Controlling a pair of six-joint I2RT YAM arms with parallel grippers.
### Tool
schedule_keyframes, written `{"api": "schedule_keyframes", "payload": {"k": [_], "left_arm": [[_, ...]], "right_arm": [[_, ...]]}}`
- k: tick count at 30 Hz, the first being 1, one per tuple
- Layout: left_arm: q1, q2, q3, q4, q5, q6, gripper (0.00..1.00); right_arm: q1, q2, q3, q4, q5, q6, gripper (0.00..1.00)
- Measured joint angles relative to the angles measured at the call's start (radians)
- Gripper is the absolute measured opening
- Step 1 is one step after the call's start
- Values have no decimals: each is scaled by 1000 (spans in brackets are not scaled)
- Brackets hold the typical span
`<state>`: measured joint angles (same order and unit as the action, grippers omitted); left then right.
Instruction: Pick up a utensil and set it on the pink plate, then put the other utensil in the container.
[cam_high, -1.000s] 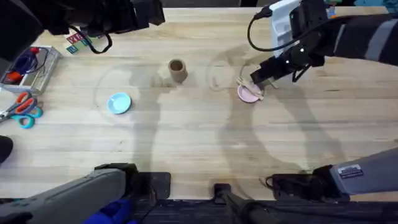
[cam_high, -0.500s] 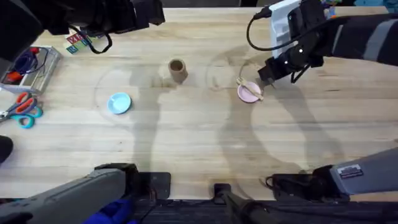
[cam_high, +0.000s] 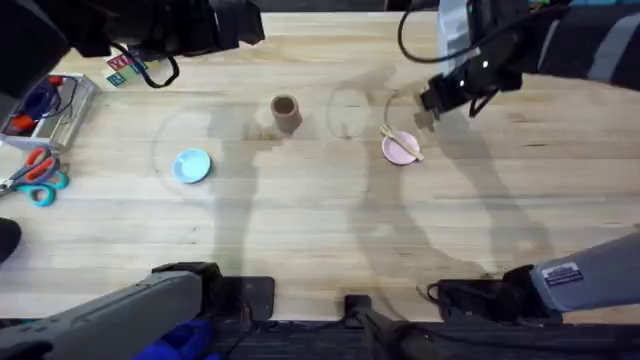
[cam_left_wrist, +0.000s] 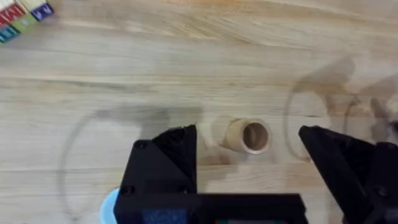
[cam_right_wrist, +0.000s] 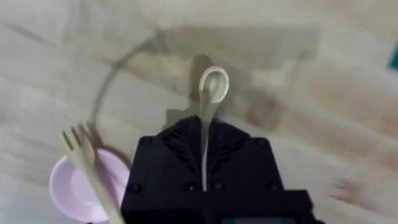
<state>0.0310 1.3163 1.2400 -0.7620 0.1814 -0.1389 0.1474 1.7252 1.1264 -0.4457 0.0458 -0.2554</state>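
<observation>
The wooden fork (cam_high: 401, 143) lies across the small pink plate (cam_high: 400, 152) at the table's right centre, tines past the far rim. My right gripper (cam_right_wrist: 206, 122) hangs just beyond and right of the plate, shut on the handle of the wooden spoon (cam_right_wrist: 213, 84), whose bowl sticks out ahead of the fingers. From this wrist I see the fork (cam_right_wrist: 88, 163) and the pink plate (cam_right_wrist: 78, 190) below. The brown container (cam_high: 285, 112) stands upright left of the plate. My left gripper (cam_left_wrist: 247, 132) is open, high above the container (cam_left_wrist: 252, 137).
A light-blue plate (cam_high: 191, 165) lies left of the container. Scissors (cam_high: 36, 176) and a tray of items (cam_high: 45, 108) sit at the left edge, coloured blocks (cam_high: 122, 66) at the far left. The left arm (cam_high: 150, 30) looms dark over the back left.
My right gripper has drawn up and back from the pink plate's far side, carrying the spoon. The fork stays on the plate. The left arm has not moved.
</observation>
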Motion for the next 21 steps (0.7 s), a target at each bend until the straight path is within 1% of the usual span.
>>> {"api": "schedule_keyframes", "payload": {"k": [2,3,5,7,11,13,15,16,19,21], "left_arm": [[16,0,0,-1,10,47,992],[50,0,0,-1,49,117,991],[99,0,0,-1,115,203,990],[160,0,0,-5,209,309,991],[285,0,0,-54,433,548,991],[334,1,0,-64,520,643,993],[372,6,1,-53,571,712,993],[402,20,4,-43,592,759,993],[434,45,5,-46,605,800,993],[443,59,5,-97,609,825,994]], "right_arm": [[0,0,36,-2,17,-7,30],[0,-4,67,-4,27,-15,30],[0,-17,90,-5,36,-22,31],[0,-36,109,-4,41,-26,31],[13,-73,147,-4,44,-30,31],[34,-87,161,-2,44,-30,32],[64,-96,167,4,44,-31,31],[100,-101,169,17,44,-31,32],[156,-102,169,44,44,-30,32],[216,-102,169,96,44,6,32]]}}
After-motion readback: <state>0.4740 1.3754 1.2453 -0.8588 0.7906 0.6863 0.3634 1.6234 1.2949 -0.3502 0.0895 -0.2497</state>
